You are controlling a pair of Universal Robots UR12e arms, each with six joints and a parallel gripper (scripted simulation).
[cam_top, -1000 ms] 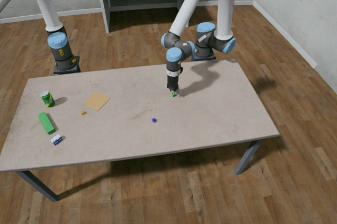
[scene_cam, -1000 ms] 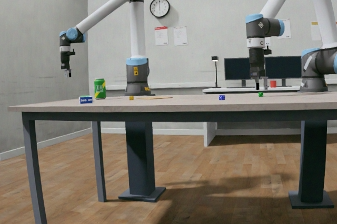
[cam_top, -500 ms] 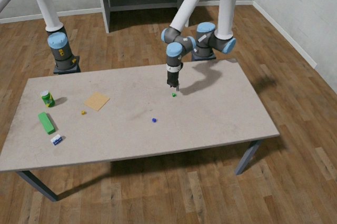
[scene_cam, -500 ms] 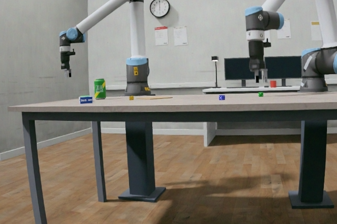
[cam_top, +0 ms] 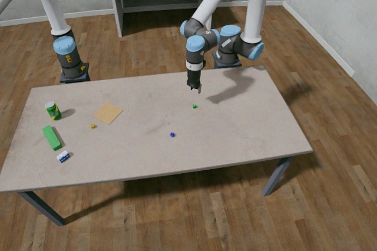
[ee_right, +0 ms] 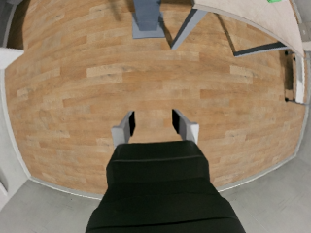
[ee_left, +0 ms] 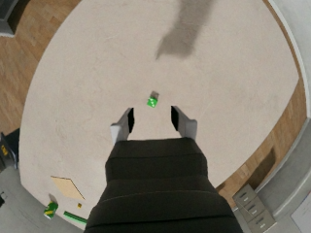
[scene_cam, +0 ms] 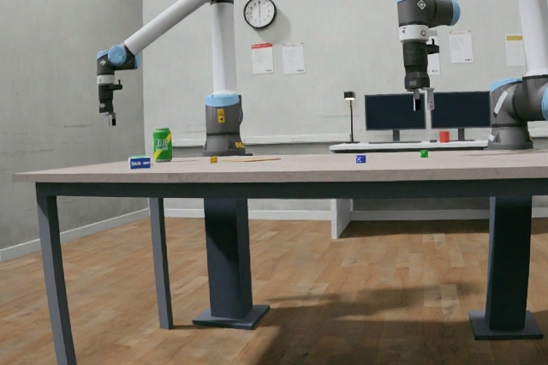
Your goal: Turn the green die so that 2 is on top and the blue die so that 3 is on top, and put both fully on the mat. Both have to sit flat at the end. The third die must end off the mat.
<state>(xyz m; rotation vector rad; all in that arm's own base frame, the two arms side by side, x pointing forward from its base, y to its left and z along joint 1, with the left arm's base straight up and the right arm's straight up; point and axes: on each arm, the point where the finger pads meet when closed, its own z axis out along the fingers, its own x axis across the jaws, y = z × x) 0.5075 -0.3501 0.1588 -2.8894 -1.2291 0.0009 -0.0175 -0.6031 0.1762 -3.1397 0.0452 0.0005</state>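
The pale table [cam_top: 136, 151] [scene_cam: 309, 170] [ee_left: 97, 63] [ee_right: 253, 12] carries all three dice, none on the mat [cam_top: 108, 113] [scene_cam: 252, 158] [ee_left: 68, 187]. The left claw [cam_top: 195, 89] [scene_cam: 423, 102] [ee_left: 153, 114], fingers wide, hangs above the green die [cam_top: 194, 106] [scene_cam: 424, 153] [ee_left: 152, 102] (its top number unclear). Turning that die seems the step in hand; next calls for centring, then lowering.
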